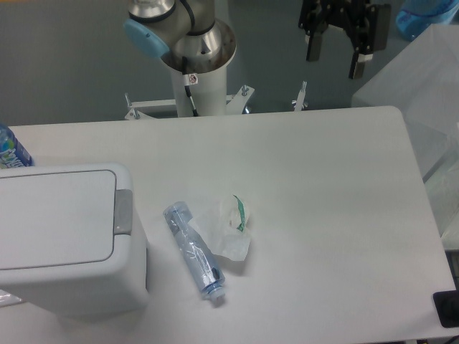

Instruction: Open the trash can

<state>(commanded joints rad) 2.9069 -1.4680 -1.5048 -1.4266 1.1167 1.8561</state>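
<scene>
The trash can (64, 236) is a large boxy white bin at the table's front left. Its flat inset lid panel (54, 215) lies closed, with a small grey push tab (123, 212) on its right edge. My gripper (337, 54) hangs high above the table's far right, well away from the bin. Its two black fingers (313, 44) point down with a wide gap between them, and nothing is in it.
A clear crushed plastic bottle (194, 252) lies on the white table (323, 215) right of the bin, next to a crumpled clear wrapper (226, 228) with green print. A blue-labelled bottle (10, 149) stands at the far left. The arm's base (193, 64) is at the back. Translucent plastic sheeting (423, 79) is on the right.
</scene>
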